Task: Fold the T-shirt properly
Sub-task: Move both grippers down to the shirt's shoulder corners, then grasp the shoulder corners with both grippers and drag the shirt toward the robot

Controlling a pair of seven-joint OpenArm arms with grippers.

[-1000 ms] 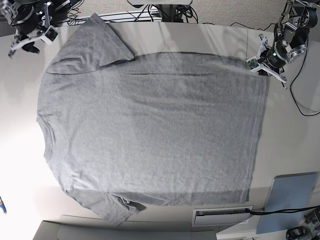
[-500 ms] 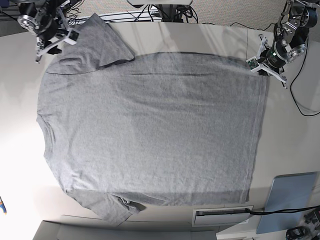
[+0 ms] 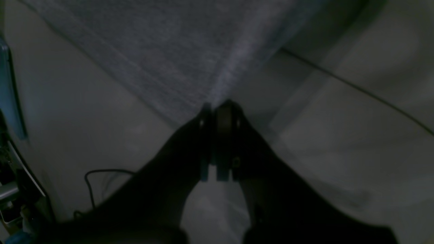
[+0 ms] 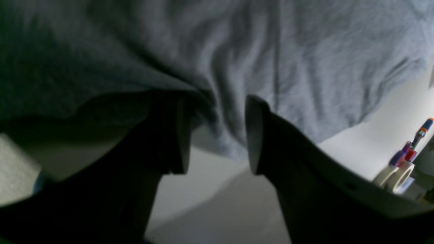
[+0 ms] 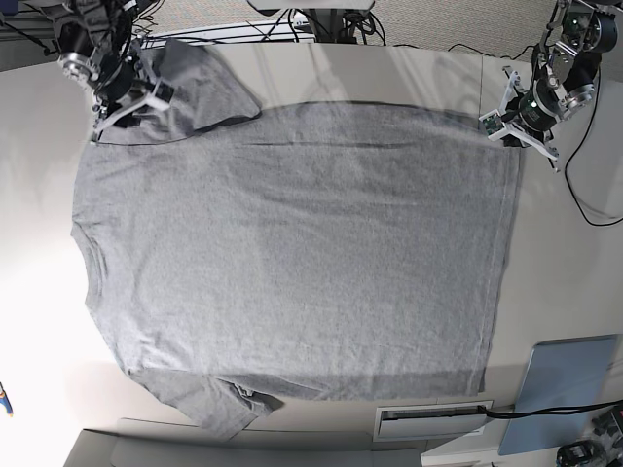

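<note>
The heather-grey T-shirt [image 5: 292, 253] lies spread flat on the table, plain side up, neck to the left and hem to the right. My right gripper [image 5: 136, 105] is open over the far sleeve. In the right wrist view its fingers [image 4: 179, 132] stand on either side of the sleeve's edge [image 4: 230, 149], gripper [image 4: 217, 135]. My left gripper [image 5: 498, 126] is at the far hem corner. In the left wrist view it [image 3: 217, 105] is shut, with the shirt's corner [image 3: 169, 51] running into its tips.
A blue-grey board [image 5: 569, 384] and a white slotted panel [image 5: 433, 420] lie at the near right. Cables run along the far edge [image 5: 292, 24]. A tape roll [image 4: 395, 176] and a pen [image 4: 420, 134] lie beyond the sleeve. Bare table [image 5: 565, 253] borders the hem.
My right arm has moved from the table's far left corner rightward and down onto the far sleeve. The far sleeve has shifted and rumpled; my left arm and the rest of the shirt have not moved.
</note>
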